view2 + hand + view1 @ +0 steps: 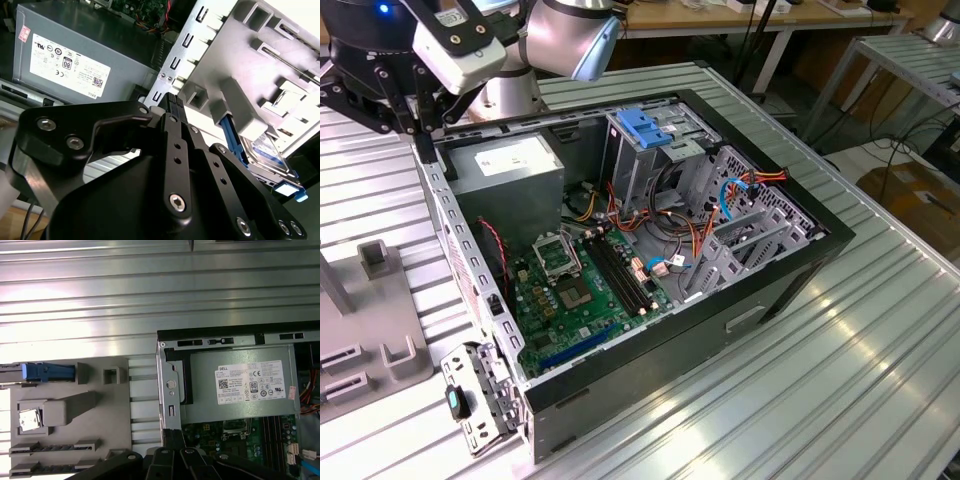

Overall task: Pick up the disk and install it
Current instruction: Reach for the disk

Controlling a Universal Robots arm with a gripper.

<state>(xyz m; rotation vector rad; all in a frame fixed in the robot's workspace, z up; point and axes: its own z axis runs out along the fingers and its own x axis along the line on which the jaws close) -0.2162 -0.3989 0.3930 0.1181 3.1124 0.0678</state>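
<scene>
The disk (35, 371) stands on edge in a slot of a grey holder (75, 410), showing a blue rail and a thin silver edge. In the second wrist view the disk (265, 162) shows as a silver body with blue rails, held upright in the holder (260, 65). My gripper (421, 140) hangs over the side wall of the open computer case (800, 270), beside the power supply. Its black fingers (172, 102) meet at the tip, shut with nothing held. The gripper (172, 436) is apart from the disk, which sits off to one side of it.
The grey power-supply box (510, 165) sits inside the case next to the gripper. A metal drive cage topped by a blue bracket (645, 128) stands at the case's far side. The motherboard (580, 290) and cables (720, 200) fill the case floor. A ribbed metal table (800, 400) carries everything.
</scene>
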